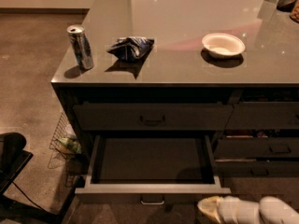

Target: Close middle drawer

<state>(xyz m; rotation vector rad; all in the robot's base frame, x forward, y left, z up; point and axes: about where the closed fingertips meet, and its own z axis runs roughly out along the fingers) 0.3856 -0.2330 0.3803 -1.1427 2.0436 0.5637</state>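
Observation:
The middle drawer (152, 190) is pulled far out of the counter, under the shut top drawer (153, 117). It is a wide, shallow dark grey box with lighter side rims, and it looks empty inside. Its small rectangular pull handle (153, 200) sits at the centre of the slim front. My gripper (209, 207) enters at the bottom right edge of the camera view. Its pale tip is just below and in front of the drawer front's right end, close to it. I cannot tell whether it touches the front.
On the countertop (187, 69) stand a drink can (80, 46), a crumpled blue bag (131, 48) and a white bowl (223, 45). Narrower drawers (261, 148) are to the right. A wire basket (63, 141) and a black object (11, 157) are on the floor to the left.

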